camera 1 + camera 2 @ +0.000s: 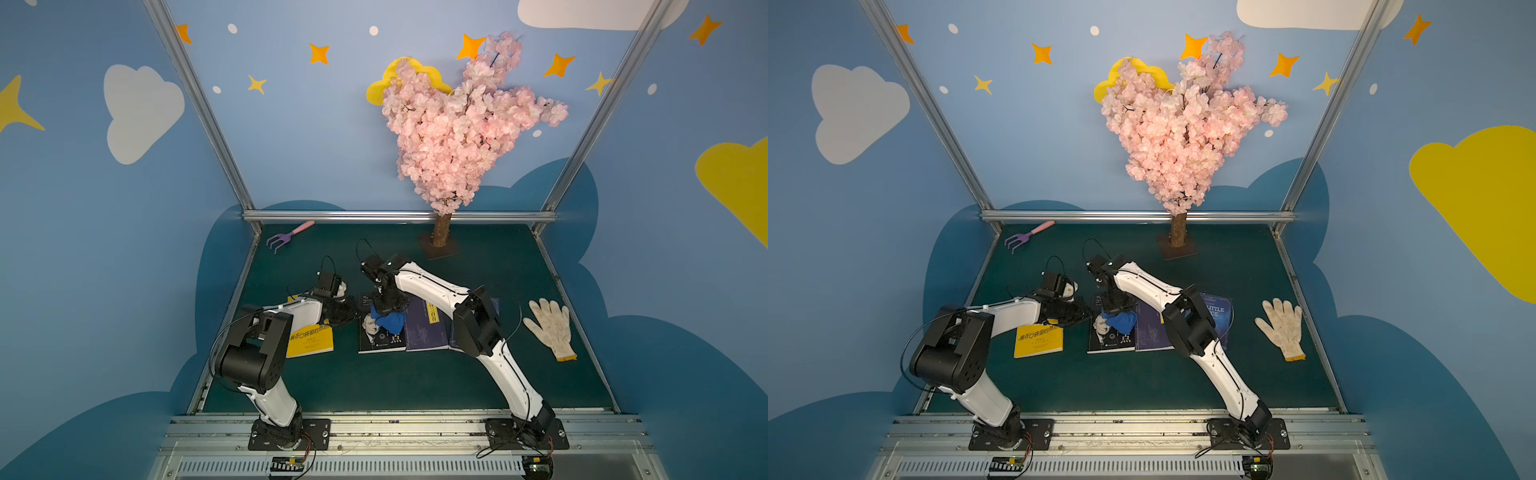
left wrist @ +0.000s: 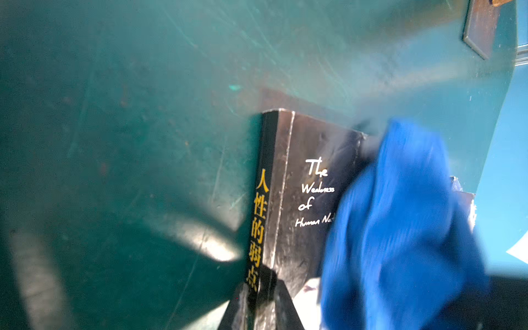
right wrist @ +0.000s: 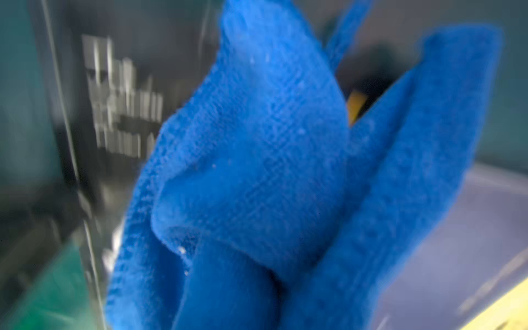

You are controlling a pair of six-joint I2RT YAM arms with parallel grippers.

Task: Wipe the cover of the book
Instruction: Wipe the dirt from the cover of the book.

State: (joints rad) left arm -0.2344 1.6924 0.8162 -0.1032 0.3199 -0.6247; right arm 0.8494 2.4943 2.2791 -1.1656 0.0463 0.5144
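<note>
The black book (image 1: 376, 338) (image 1: 1106, 340) with a portrait on its cover lies flat mid-table. My left gripper (image 1: 356, 312) (image 1: 1088, 312) reaches in from the left and is shut on the book's spine edge. In the left wrist view the yellow-lettered spine (image 2: 261, 205) runs between the two fingers of the left gripper (image 2: 258, 298). My right gripper (image 1: 386, 305) (image 1: 1119, 305) points down over the cover, shut on a bunched blue cloth (image 1: 391, 321) (image 1: 1122, 321) (image 2: 400, 228) that rests on the cover. The cloth (image 3: 257, 171) fills the right wrist view and hides the jaws.
A yellow book (image 1: 309, 338) lies under the left arm. A purple book (image 1: 426, 328) touches the black one's right side, with a blue book (image 1: 1217, 311) beyond. A white glove (image 1: 550, 326) lies far right. A purple rake (image 1: 289, 237) and the tree base (image 1: 440, 245) stand at the back.
</note>
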